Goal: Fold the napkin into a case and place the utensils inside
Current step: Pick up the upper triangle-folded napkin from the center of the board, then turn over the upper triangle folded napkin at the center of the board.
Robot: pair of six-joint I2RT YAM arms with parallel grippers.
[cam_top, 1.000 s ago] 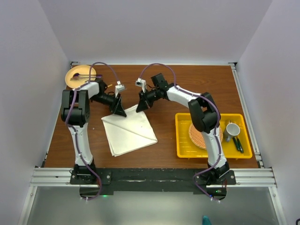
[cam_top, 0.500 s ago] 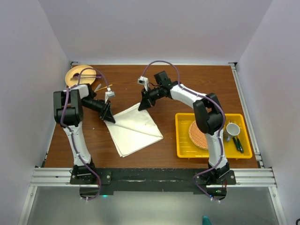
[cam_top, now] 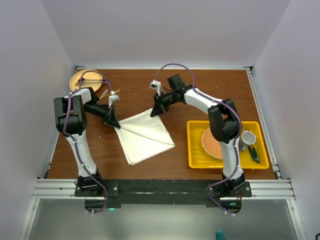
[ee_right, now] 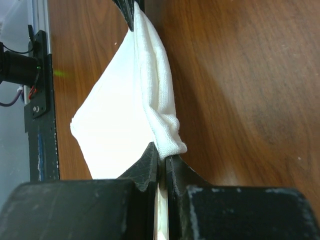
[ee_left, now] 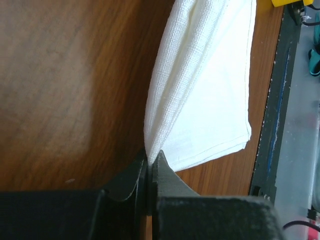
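The left end effector (ee_left: pixel 150 161) is pinched almost fully closed on one corner of the napkin (ee_left: pixel 205 90), with the layered cloth rising from between its two black fingertips. The right end effector (ee_right: pixel 161 159) is just as narrow and grips a bunched corner of the same cloth. From above, the left one holds the napkin's left corner and the right one its far corner. The rest of the cream cloth lies flat, with a diagonal crease, at the middle of the surface (cam_top: pixel 200 92) toward the near edge. The left arm stands up along the left edge and its forearm angles right and down to the cloth. The right arm arches from the near right over the yellow tray (cam_top: pixel 196 162), then bends left. A tan plate (cam_top: pixel 79 81) sits in the far left corner.
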